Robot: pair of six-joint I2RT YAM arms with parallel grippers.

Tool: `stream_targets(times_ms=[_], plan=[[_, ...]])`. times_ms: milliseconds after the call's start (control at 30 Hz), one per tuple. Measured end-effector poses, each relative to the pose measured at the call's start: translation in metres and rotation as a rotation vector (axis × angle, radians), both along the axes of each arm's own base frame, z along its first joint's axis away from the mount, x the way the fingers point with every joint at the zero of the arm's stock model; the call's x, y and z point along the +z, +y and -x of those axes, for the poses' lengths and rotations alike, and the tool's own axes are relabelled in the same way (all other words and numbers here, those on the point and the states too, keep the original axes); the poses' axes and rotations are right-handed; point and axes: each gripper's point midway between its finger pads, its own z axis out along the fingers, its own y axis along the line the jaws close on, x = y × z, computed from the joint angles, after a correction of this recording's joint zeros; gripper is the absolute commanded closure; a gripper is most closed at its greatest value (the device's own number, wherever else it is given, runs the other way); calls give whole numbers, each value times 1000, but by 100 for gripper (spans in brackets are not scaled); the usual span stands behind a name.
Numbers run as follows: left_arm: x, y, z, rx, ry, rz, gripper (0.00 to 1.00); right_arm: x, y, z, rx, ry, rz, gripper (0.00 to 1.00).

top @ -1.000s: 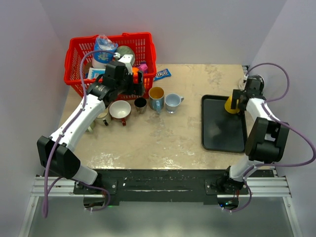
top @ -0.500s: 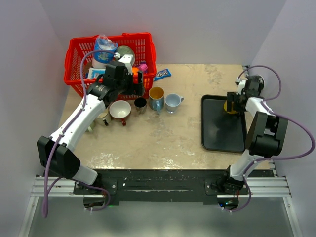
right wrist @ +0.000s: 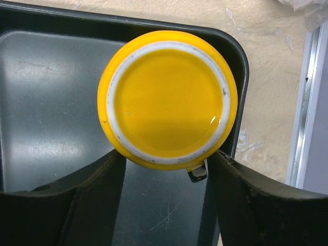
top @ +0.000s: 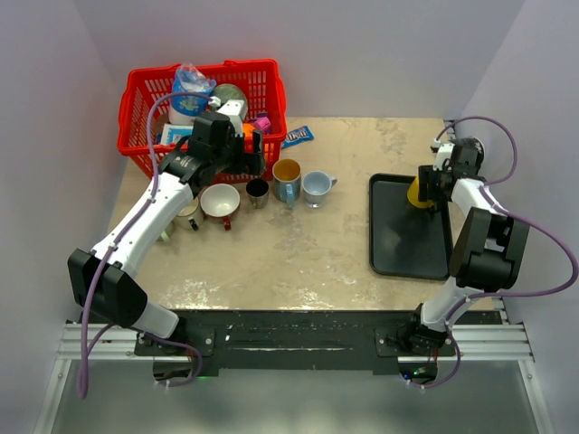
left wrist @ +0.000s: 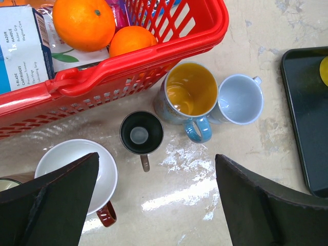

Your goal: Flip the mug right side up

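A yellow mug [right wrist: 169, 97] stands upside down, its base facing up, at the far right corner of the black tray [right wrist: 46, 102]. My right gripper [right wrist: 169, 154] reaches down over it, one finger against each side of the mug, closing on it. From above, the mug [top: 416, 193] shows just left of that gripper [top: 429, 188]. My left gripper [left wrist: 156, 169] hangs wide open and holds nothing, above the table in front of the red basket [left wrist: 154, 46].
Upright cups stand in a row below the left gripper: a blue mug with a yellow inside [left wrist: 189, 92], a pale blue one [left wrist: 240, 98], a small dark cup [left wrist: 141, 133] and a white one with a red handle [left wrist: 77, 169]. The basket holds oranges [left wrist: 84, 23] and packets.
The right gripper's fingers have partly closed from wide apart around the yellow mug's sides, and the wrist shifted slightly. The left arm has not moved.
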Motion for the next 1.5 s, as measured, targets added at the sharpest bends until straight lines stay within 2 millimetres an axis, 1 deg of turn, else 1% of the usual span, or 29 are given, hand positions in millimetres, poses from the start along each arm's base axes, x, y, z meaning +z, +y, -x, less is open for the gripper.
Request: stream_targets(times_ms=[133,200,300,333,433,533,633,667,867,1067,1100,1133,1200,1233,1267,1333,1367,1500], plan=[[0,0,0,0,0,0,1,-1,0,2,0,10,-1,50],[0,0,0,0,0,0,1,-2,0,4,-6,19,1,53],[0,0,0,-1,-1,-1,1,-3,-2,6,-15,27,9,60],[0,0,0,-2,-1,-3,1,-3,-3,6,-18,30,13,65],[0,0,0,-4,-2,-6,1,-4,-4,7,-24,38,17,75],[0,0,0,-3,-2,-6,1,-4,-6,7,-36,46,21,79],[0,0,0,-4,-2,-6,1,-6,-7,7,-44,56,23,93],[-1,0,0,-4,-2,-7,1,-7,-7,5,-44,58,23,100],[-2,0,-1,-4,3,-9,1,-17,-5,2,-43,81,22,100],[-3,0,-1,-4,4,-9,1,-18,-1,3,-46,98,23,100],[-3,0,-1,-4,4,-9,1,-17,-1,3,-48,102,20,93],[-3,0,-1,-4,4,-9,1,-17,0,3,-51,108,15,70],[-3,0,-1,-4,4,-9,1,-17,1,3,-55,112,8,62],[-3,0,-1,-4,4,-9,1,-16,1,3,-59,110,6,61],[-3,0,-1,-4,4,-9,1,-17,1,3,-62,109,4,68],[-3,0,-1,-4,4,-9,1,-17,2,3,-65,106,0,88],[-3,0,-1,-4,4,-9,1,-18,2,4,-69,108,2,100],[-3,0,-1,-4,4,-9,1,-18,3,4,-88,90,-7,100]])
